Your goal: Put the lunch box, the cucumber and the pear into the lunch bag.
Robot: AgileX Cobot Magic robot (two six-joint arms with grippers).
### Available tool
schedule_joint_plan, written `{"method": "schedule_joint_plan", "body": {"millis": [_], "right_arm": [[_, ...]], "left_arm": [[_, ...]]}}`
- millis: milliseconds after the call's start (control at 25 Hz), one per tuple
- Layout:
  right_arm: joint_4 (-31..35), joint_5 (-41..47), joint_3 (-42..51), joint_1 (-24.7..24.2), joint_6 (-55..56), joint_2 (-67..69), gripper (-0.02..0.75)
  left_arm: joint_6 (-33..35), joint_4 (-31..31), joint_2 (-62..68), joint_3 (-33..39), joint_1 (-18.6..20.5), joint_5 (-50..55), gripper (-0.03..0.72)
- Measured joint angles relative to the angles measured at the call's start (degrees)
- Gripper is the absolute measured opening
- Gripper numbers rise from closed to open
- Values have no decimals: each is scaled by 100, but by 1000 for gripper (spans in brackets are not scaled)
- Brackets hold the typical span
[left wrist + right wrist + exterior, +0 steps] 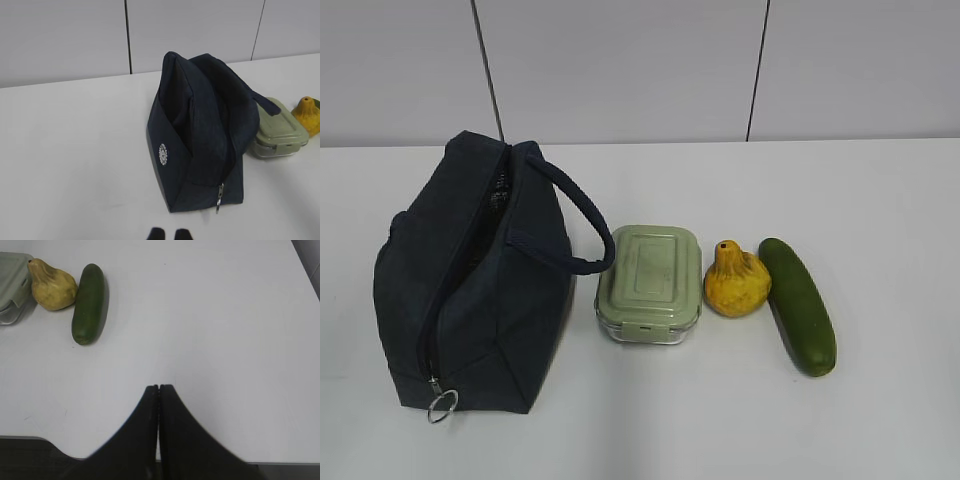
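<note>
- Now, on the white bench, four things stand in a row across the exterior view: lunch bag, lunch box, pear and cucumber, from left to right.
- The lunch bag is dark navy and stands at the left, its zip parted along the top so the dark inside shows; a metal ring pull hangs at the near end of the zip.
- One padded loop handle arches off the bag toward the lunch box, its far end hanging over the box's left edge.
- The lunch box sits just beside the bag on its right, clear-walled with a pale green lid snapped on.
- The pear lies just right of the box, yellow-orange, its narrow neck pointing away from the camera.
- The cucumber lies just right of the pear, dark green, touching it or nearly so, its length running from the far side toward the near right.
- Neither arm shows in the exterior view.
- Left jaws: only two dark tips peek in at the bottom of the left wrist view, with a small gap between them and nothing held, well short of the bag.
- Right jaws: pressed together with no gap, holding nothing, over bare bench well apart from the cucumber and pear.
</note>
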Motion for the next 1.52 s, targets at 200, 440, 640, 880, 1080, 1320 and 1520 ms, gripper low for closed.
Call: {"method": "schedule_joint_plan", "body": {"millis": [200,440,640,880,1080,1320,1520], "right_arm": [[0,0,0,0,0,0,0],[0,0,0,0,0,0,0],[0,0,0,0,0,0,0],[0,0,0,0,0,0,0],[0,0,0,0,0,0,0],[0,0,0,0,0,0,0],[0,0,0,0,0,0,0]], "left_arm": [[0,0,0,0,0,0,0],[0,0,0,0,0,0,0],[0,0,0,0,0,0,0],[0,0,0,0,0,0,0],[0,0,0,0,0,0,0],[0,-5,0,0,0,0,0],[0,-5,0,0,0,0,0]]}}
